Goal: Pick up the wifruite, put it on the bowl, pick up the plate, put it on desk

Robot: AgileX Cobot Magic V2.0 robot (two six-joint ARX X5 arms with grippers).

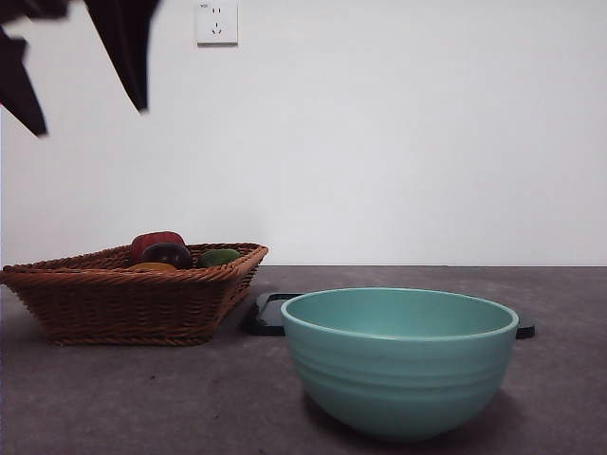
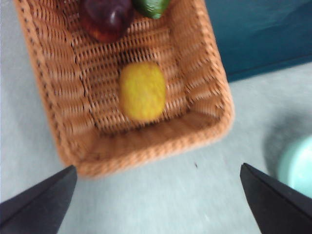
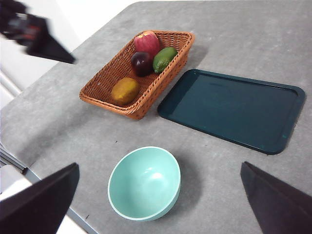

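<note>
The wifruite [image 2: 142,91], a small orange-brown oval, lies at one end of the wicker basket [image 2: 63,97]. My left gripper [image 2: 157,167] hangs open above the desk just outside that end of the basket, and its dark jaws show high at the top left [image 1: 90,118] of the front view. The wifruite [image 3: 125,90] also shows in the right wrist view. The mint-green ribbed bowl [image 1: 398,365] stands empty on the desk [image 1: 142,398]. Behind it lies the plate [image 3: 234,109], a dark teal rectangular tray. My right gripper [image 3: 158,168] is open, high over the bowl [image 3: 144,183].
The basket [image 1: 133,294] also holds a red apple [image 3: 146,42], a dark red round fruit [image 3: 141,62] and a green fruit [image 3: 164,58]. A wall socket [image 1: 216,21] sits on the white wall. The table's near edge runs at the lower left [image 3: 58,195].
</note>
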